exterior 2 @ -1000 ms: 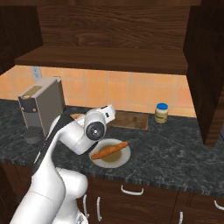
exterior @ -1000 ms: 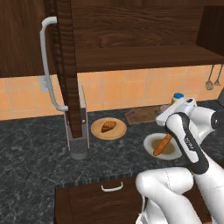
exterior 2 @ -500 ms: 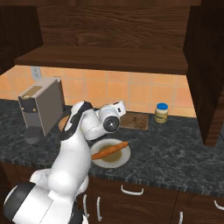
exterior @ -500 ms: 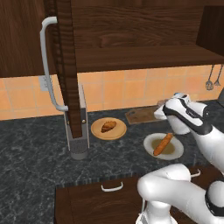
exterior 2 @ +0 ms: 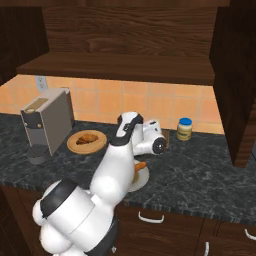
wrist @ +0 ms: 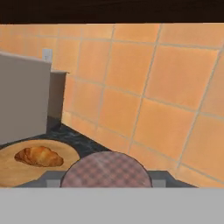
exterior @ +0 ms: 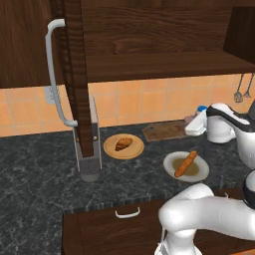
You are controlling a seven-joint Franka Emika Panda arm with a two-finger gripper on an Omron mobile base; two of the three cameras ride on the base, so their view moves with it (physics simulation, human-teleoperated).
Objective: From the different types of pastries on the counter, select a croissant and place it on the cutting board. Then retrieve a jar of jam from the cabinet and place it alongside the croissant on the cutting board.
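The croissant [exterior: 123,144] [exterior 2: 88,138] [wrist: 38,155] lies on a round tan plate [exterior: 112,150] on the dark counter [exterior: 35,179]. The dark cutting board [exterior: 164,130] lies to its right by the tiled wall, bare. My gripper [exterior: 192,121] [wrist: 107,177] hovers over the board's right end, shut on a small jar of jam [wrist: 107,169], whose round reddish checked top sits between the grey pads. The cabinet [exterior: 149,45] stands open, its door [exterior: 74,74] edge-on with a pale bar handle [exterior: 54,74].
The long stick-shaped bread [exterior: 185,164] [exterior 2: 140,165] rests on a pale dish [exterior: 172,163] in front of the board. A yellowish jar with a blue lid [exterior 2: 184,128] stands right of the board. A grey appliance [exterior 2: 47,125] [wrist: 22,100] stands left of the croissant's plate.
The arm has swung round and the hand has moved a little right and back, over the cutting board's right end. The gripper has stayed shut on the jar. The pastries have not moved.
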